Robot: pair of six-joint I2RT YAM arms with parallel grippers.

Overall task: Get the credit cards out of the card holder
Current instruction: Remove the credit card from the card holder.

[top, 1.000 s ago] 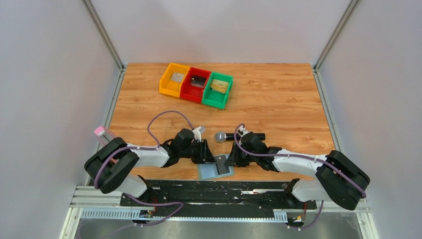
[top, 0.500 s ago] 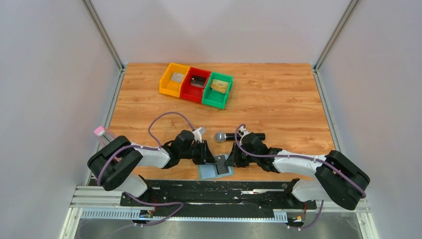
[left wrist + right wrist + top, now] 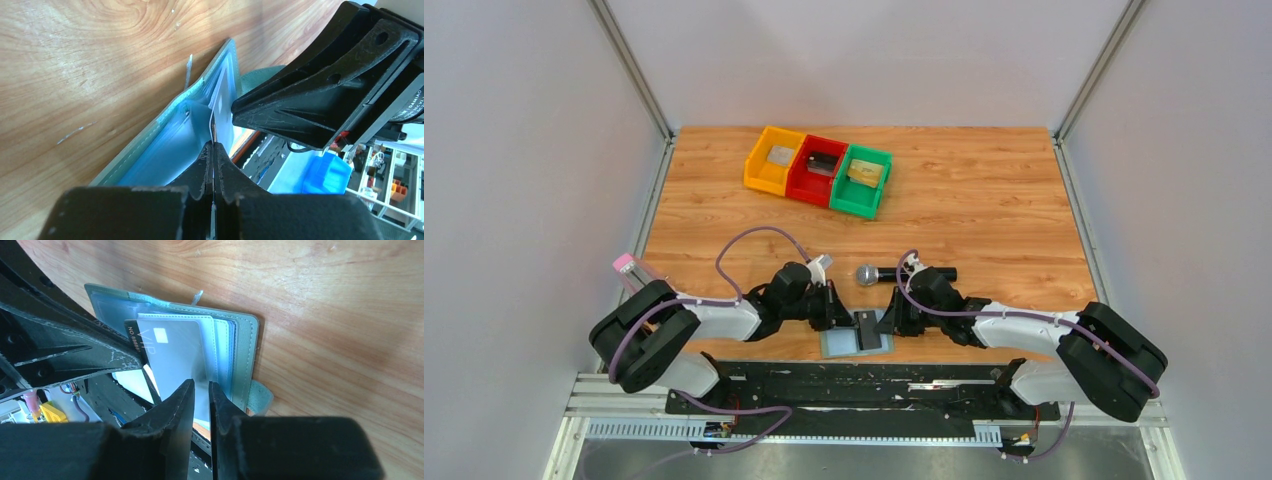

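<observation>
The holder (image 3: 836, 346) lies open at the near edge of the bench (image 3: 984, 210), right in front of the two arms. The left pincer (image 3: 213, 146) is shut tight on the thin edge of a dark grey card (image 3: 172, 352). The card is partway out of its clear pocket, but a good part of it sits inside the holder. The right pincer (image 3: 201, 390) has its fingers almost together on the holder's right part. It looks like it is pinching a panel there to pin the holder down.

I think the step now is to pull this card out. To do it well, the left pincer should slide the card flat and straight along the pocket. It should not lift it, so the card does not bend or snag. The right pincer should hold firm so the holder does not slide along too. The grip is only on the very edge, so a slow pull is safer.

Just past the pincers lies a black mic (image 3: 894, 273). Far back stand three bins (image 3: 817, 172), yellow, red and green, each with something flat inside.
</observation>
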